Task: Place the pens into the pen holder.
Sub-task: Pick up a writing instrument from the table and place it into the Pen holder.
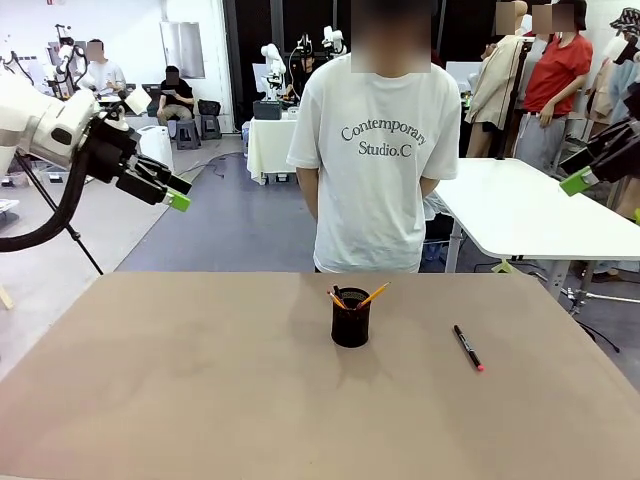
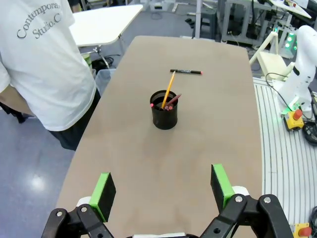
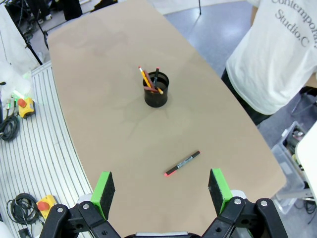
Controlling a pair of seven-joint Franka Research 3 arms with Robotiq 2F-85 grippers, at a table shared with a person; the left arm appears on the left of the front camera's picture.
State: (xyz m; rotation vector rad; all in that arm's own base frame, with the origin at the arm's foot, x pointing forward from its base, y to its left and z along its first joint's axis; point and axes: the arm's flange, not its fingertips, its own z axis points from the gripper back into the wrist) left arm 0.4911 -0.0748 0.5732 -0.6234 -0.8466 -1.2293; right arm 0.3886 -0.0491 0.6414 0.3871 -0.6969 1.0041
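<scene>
Eyes on the bench (image 1: 200, 390) now. Spotting the pen holder (image 1: 350, 318) upright near the middle, with a yellow pencil (image 1: 372, 295) and a dark reddish pencil (image 2: 173, 100) among those already leaning inside. Spotting the black marker (image 1: 467, 347) flat on the bench, well apart from the holder, over on the robot's right, pink-red tip toward the robot.

Nothing gripped anywhere: left fingers (image 1: 177, 200) high off to the left, spread wide and empty; right fingers (image 1: 577, 182) high at the right edge, spread just as wide and empty too, looking down on the marker in the right wrist view.

Plenty to fumble from here, by the look of it. Coming down on a slim round marker lying flat (very little height to bite on) risks rolling it away or scraping the pads on the bench. Pinching near one end risks a tilted hold and a miss at the rim. Dropping it in roughly risks knocking the leaning pencils or tipping the light-looking cup. Worth minding the person (image 1: 375, 150) standing close at the far edge as well.

Counting up: one pen holder, at least four pens and pencils inside, one marker outside, so at least five in all; two sets of fingers; one person at this bench
</scene>
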